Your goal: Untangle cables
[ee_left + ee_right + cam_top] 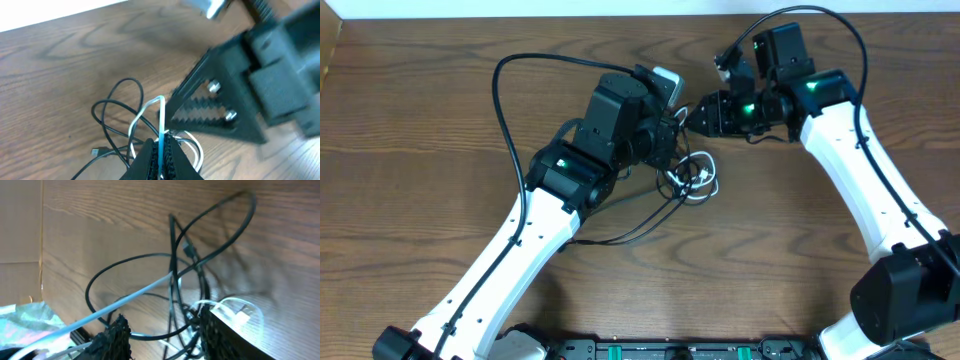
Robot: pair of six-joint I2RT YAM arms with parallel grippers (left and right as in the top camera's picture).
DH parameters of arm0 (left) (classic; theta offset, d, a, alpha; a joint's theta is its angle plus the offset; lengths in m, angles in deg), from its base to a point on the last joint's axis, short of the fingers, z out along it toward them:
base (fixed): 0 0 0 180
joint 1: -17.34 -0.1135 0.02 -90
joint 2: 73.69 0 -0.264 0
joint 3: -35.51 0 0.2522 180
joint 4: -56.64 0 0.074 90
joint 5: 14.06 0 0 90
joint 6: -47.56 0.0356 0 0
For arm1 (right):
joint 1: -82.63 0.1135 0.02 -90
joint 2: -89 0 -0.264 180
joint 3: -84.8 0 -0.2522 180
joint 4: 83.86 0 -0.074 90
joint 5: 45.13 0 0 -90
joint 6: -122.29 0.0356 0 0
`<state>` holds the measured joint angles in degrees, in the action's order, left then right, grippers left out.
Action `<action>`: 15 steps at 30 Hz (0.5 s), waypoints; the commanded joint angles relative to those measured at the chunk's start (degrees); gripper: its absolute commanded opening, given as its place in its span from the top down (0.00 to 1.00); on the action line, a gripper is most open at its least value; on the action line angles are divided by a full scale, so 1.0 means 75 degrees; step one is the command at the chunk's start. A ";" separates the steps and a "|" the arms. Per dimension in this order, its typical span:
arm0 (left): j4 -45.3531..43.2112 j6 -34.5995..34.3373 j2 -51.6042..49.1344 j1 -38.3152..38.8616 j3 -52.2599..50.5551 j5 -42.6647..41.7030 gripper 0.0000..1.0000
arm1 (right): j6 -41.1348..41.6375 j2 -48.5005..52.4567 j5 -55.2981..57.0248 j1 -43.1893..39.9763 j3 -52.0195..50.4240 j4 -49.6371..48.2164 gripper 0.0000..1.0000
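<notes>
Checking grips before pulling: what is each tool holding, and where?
Left tool pinches the white cable mid-length, below a raised bend; right tool open around cables, holding nothing.

The left arm (520, 235) and the right arm (865, 165) both lean inward, their tips almost meeting. The left end effector (160, 150) is pressed closed; the right end effector (165, 332) has its fingers apart.

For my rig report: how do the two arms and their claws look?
The left arm and right arm have long white links, black joint housings with small green lights, and a thick black cord looping alongside. The left claw and right claw are black, with saw-toothed gripping faces.
</notes>
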<state>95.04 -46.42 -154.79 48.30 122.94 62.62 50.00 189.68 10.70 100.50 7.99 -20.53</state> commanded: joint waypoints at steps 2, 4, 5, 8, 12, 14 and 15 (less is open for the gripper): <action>-0.0233 -0.0332 0.0052 -0.0003 0.0160 0.0070 0.92 | 0.0487 -0.0029 -0.0061 0.0309 -0.0516 -0.0434 0.58; -0.0277 -0.0493 0.0079 -0.0003 0.0160 0.0073 0.93 | 0.0708 -0.0029 0.0152 0.0391 -0.0807 -0.0810 0.60; -0.0289 -0.0519 0.0087 -0.0003 0.0160 0.0070 0.92 | 0.0845 -0.0029 0.0347 0.0420 -0.0938 -0.0968 0.60; -0.0335 -0.0525 0.0178 -0.0003 0.0160 0.0067 0.93 | 0.1172 -0.0029 0.0956 0.0431 -0.1317 -0.1472 0.61; -0.0353 -0.0600 0.0443 -0.0003 0.0160 0.0067 0.93 | 0.1495 -0.0026 0.1784 0.0431 -0.1807 -0.2206 0.61; -0.0350 -0.0615 0.0621 -0.0003 0.0160 0.0067 0.93 | 0.1504 -0.0020 0.1944 0.0428 -0.1958 -0.2512 0.61; -0.0347 -0.0673 0.0708 -0.0003 0.0160 0.0064 0.92 | 0.1530 -0.0020 0.1976 0.0423 -0.2005 -0.2629 0.61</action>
<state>92.99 -50.25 -153.13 48.30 122.94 62.79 59.29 189.71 21.17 103.67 -5.91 -38.83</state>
